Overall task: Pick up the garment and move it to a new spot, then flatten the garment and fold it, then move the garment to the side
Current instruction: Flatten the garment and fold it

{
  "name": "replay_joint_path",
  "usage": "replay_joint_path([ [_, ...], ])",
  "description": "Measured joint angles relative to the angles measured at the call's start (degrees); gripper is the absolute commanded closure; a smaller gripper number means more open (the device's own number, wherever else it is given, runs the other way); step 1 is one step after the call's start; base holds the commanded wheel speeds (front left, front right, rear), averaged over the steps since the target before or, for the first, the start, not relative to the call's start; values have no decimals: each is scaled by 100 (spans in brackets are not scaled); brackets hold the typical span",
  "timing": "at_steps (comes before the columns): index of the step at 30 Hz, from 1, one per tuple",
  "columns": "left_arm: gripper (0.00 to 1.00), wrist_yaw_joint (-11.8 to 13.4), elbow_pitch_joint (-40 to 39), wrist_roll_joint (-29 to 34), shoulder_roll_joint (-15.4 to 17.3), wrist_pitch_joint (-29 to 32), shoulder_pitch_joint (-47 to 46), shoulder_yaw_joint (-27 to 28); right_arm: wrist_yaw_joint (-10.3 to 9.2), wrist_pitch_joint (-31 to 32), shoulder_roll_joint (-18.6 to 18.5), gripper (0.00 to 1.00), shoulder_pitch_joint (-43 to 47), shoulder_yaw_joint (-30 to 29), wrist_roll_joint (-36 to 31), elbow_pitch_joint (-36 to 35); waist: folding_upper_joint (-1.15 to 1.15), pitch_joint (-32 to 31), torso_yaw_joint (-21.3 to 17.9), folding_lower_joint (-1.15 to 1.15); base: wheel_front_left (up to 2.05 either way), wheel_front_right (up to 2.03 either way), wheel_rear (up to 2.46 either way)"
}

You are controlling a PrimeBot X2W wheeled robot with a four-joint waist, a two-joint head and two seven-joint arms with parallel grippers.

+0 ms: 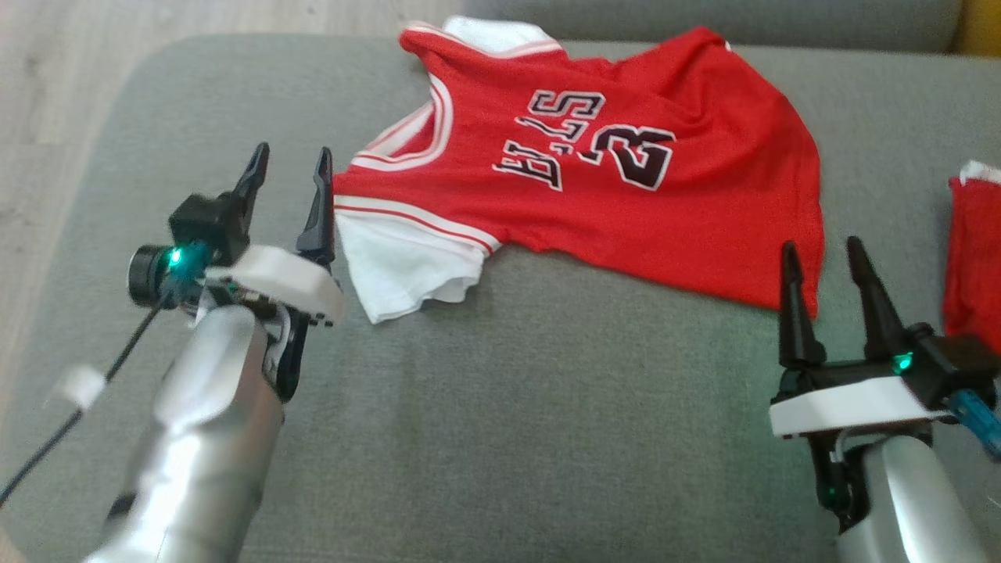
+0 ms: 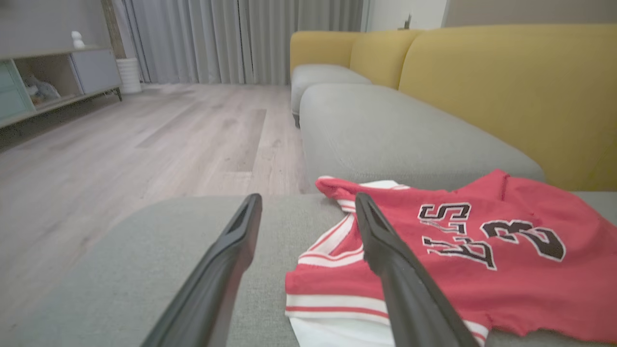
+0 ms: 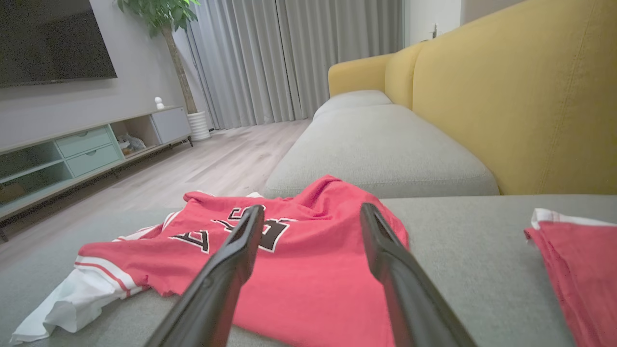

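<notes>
A red jersey [image 1: 626, 203] with white sleeves, white-red trim and black lettering lies spread, a little rumpled, on the grey sofa seat [image 1: 500, 414]. My left gripper [image 1: 289, 164] is open at the jersey's left edge, its right finger beside the white sleeve [image 1: 399, 266]. My right gripper [image 1: 817, 254] is open at the jersey's lower right hem, nothing between its fingers. The left wrist view has the jersey [image 2: 482, 260] right of the left gripper [image 2: 308, 202]. In the right wrist view the jersey [image 3: 299, 270] lies under and beyond the right gripper [image 3: 312, 212].
A second red garment [image 1: 974, 258] with white trim lies at the seat's right edge, also the red garment [image 3: 578, 270] in the right wrist view. A yellow backrest [image 3: 506, 96] rises behind. Wooden floor [image 2: 120, 144] lies past the seat's left edge, with a low cabinet [image 3: 72, 154].
</notes>
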Motion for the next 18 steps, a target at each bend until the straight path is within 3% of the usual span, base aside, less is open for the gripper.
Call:
replay_joint_path([
  [5,0,338,-1675,623,252,-24,1093,99,0,0,-1,0,115,-134,22,-212,0,-283,177,-1,0,0,0],
  [9,0,450,-2576,833,269,-40,2145,109,0,0,1,0,341,-194,59,-307,0,-468,321,0,0,0,0],
  [18,0,549,-3376,829,258,-40,3225,347,0,0,3,0,723,-229,163,-372,0,-603,441,0,0,0,0],
])
